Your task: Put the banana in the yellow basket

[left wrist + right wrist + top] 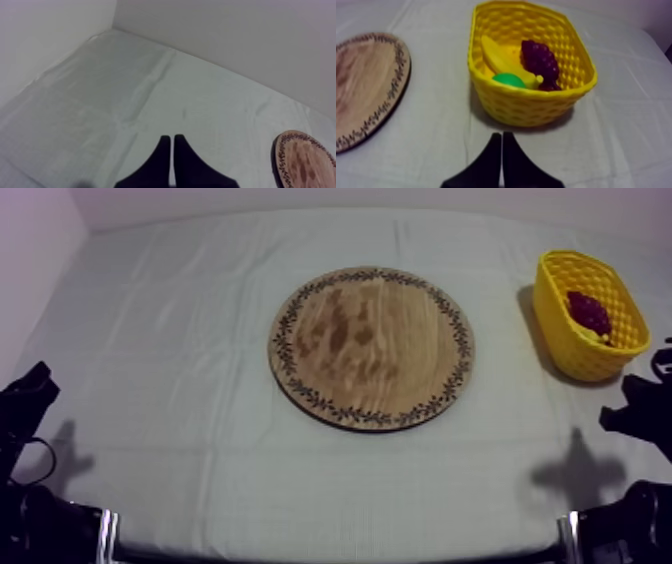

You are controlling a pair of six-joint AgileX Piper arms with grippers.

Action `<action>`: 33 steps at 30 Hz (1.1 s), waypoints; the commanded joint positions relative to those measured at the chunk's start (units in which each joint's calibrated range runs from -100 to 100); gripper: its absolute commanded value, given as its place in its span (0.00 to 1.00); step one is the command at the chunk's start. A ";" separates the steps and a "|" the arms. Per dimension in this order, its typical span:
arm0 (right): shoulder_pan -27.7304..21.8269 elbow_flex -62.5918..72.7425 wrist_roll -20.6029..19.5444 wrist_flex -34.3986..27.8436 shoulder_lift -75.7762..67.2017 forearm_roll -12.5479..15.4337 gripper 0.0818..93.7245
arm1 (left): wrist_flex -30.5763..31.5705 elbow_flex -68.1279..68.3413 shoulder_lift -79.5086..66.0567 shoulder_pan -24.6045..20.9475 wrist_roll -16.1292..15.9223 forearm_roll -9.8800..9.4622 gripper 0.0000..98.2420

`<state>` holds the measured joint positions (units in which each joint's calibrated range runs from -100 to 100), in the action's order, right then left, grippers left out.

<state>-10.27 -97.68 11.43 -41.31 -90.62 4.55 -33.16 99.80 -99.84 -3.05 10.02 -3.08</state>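
Banana (503, 60) lies inside yellow basket (531, 107), straight ahead of right end effector (502, 145), tucked against grapes (538, 60) and a green fruit (508, 80). Right end effector closed on nothing, fingers together as a wedge, near the basket's front wall. Wooden board (366, 85) bare, off to its left. Left end effector (172, 147) also closed and empty, over bare worktop (125, 90), board edge ahead to its right. Judgement: placement looks done. Good finish is no re-grasp, arms parked low, and no nudging the basket wall on any retreat.
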 commanded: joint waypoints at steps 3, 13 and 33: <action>0.43 -1.32 -1.29 3.11 -4.68 -2.02 0.00 | 0.02 -0.02 0.02 -0.02 0.03 0.06 0.00; 4.66 -1.86 1.22 3.87 -5.16 -2.83 0.00 | 0.02 -0.02 0.02 -0.02 0.07 0.07 0.00; 5.37 -1.87 0.03 3.89 -5.13 -2.82 0.00 | 0.02 -0.02 0.02 -0.02 0.07 0.07 0.00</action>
<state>-4.92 -99.52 11.46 -37.42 -95.75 1.73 -33.16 99.80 -99.84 -3.05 10.07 -3.03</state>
